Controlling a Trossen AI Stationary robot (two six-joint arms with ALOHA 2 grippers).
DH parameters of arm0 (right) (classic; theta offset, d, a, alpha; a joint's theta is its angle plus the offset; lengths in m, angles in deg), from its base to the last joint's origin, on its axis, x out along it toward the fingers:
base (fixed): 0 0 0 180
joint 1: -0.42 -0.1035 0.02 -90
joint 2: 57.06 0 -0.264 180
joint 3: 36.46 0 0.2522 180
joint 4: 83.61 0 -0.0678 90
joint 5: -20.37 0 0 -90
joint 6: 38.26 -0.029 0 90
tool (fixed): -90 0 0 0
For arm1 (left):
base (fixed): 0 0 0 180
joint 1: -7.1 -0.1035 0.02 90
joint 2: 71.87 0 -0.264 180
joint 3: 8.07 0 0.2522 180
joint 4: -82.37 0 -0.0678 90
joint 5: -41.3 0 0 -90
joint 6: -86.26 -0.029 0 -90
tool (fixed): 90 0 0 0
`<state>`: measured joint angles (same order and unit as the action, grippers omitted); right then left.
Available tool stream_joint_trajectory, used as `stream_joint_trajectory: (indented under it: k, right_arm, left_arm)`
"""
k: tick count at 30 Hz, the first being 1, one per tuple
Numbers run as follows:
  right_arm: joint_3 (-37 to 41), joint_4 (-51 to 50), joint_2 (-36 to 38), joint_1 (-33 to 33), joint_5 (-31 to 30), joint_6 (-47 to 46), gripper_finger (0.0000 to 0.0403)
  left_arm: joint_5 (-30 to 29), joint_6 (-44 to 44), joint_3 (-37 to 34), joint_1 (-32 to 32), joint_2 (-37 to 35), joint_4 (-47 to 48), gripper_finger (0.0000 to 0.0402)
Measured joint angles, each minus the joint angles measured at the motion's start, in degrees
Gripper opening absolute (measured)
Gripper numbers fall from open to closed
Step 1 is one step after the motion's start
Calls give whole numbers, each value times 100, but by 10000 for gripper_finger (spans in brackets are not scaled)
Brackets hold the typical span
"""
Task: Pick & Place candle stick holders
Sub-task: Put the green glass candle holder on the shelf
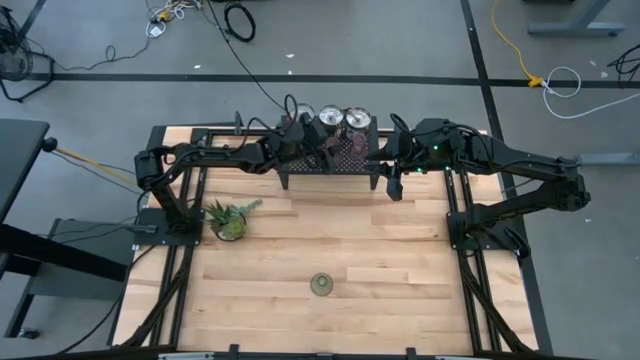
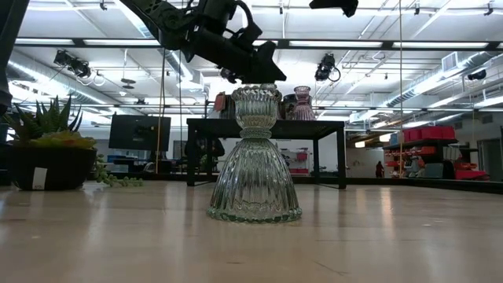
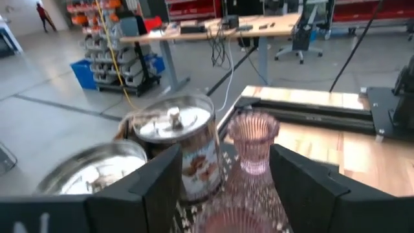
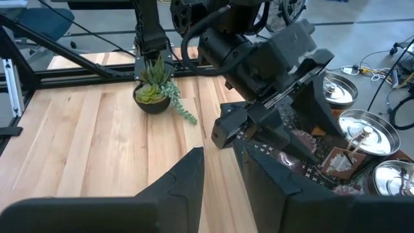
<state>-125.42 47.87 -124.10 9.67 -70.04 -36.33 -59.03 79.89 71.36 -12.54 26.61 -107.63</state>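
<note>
Three silver tins (image 1: 331, 119) stand on the black mesh stand (image 1: 330, 165) at the table's far middle; two of them show in the left wrist view (image 3: 178, 139). My left gripper (image 1: 312, 150) is open over the stand, one finger on either side of a pink glass holder (image 3: 252, 139) that stands on the mesh. I cannot tell whether the fingers touch it. Another pink holder (image 2: 302, 102) shows on the stand. An olive glass holder (image 1: 321, 284) stands on its wide base near the table's middle front (image 2: 254, 157). My right gripper (image 1: 393, 187) hangs at the stand's right end, slightly open and empty.
A small spiky potted plant (image 1: 230, 218) stands on the table's left part, also in the right wrist view (image 4: 155, 90). Bare wood lies between the stand and the olive holder. The arms' bases and black frame rails run along the left and right edges.
</note>
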Motion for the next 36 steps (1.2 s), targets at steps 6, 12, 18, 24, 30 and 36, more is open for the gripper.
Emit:
stream_joint_trajectory:
  k: [6,12,18,24,30,36]
  right_arm:
    - [0,-62,0,0,2,-104,107]
    - [0,-275,0,0,-2,-106,107]
    - [0,-236,0,2,-17,-54,107]
    - [0,-240,0,2,-20,-41,107]
    - [0,-251,2,1,-21,-9,107]
    - [0,-112,1,0,-22,7,107]
  left_arm:
    - [4,-54,7,5,0,-272,236]
    - [629,488,306,255,-8,491,236]
    - [1220,-198,693,830,-360,1579,236]
    - [1207,-128,916,1677,-959,3840,236]
    - [1123,1391,565,2959,-1038,5518,236]
    - [-203,2727,-279,4304,-1029,4980,236]
